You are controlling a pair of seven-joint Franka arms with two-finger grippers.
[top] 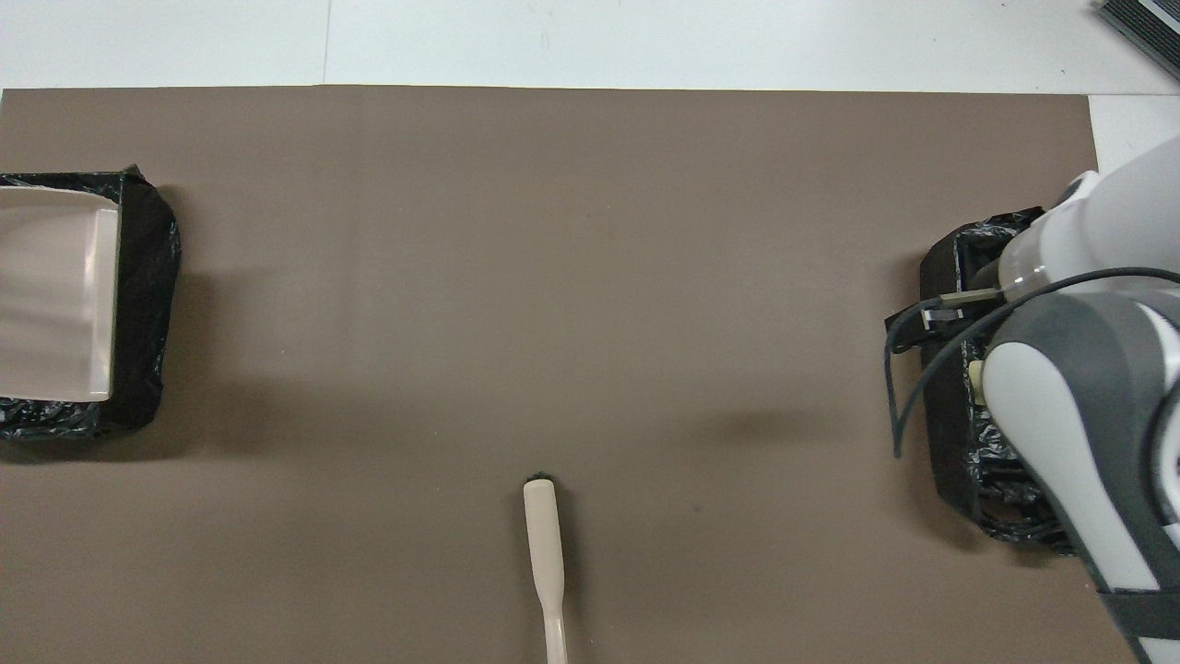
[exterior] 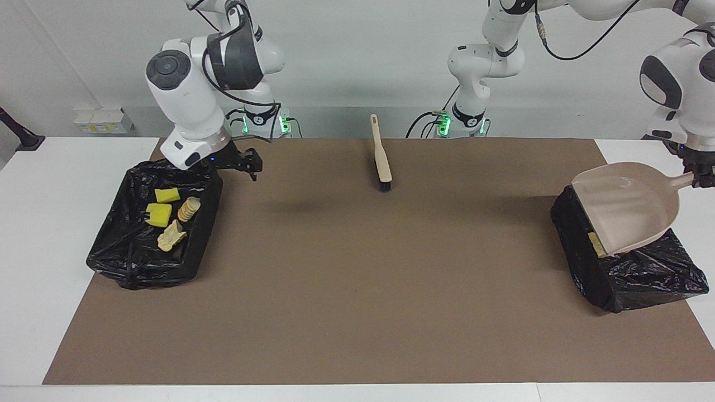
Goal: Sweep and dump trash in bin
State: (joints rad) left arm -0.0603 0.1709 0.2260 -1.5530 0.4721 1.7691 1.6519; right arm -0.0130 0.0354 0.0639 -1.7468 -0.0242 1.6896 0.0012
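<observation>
My left gripper [exterior: 701, 177] is shut on the handle of the beige dustpan [exterior: 625, 206] and holds it tilted, lip down, over the black-lined bin [exterior: 642, 279] at the left arm's end. One yellow trash piece [exterior: 596, 244] shows at the dustpan's lip, inside that bin. In the overhead view the dustpan [top: 55, 304] covers most of this bin [top: 147, 304]. My right gripper [exterior: 248, 162] hangs over the robot-side corner of a second black-lined bin [exterior: 134, 262] at the right arm's end. That bin holds yellow sponge chunks [exterior: 159, 214] and bread bits [exterior: 189, 209].
The beige brush [exterior: 382, 162] with dark bristles lies on the brown mat [exterior: 357, 279] close to the robots, midway between the arms, and also shows in the overhead view [top: 544, 553]. In the overhead view the right arm [top: 1079, 415] hides most of its bin [top: 949, 387].
</observation>
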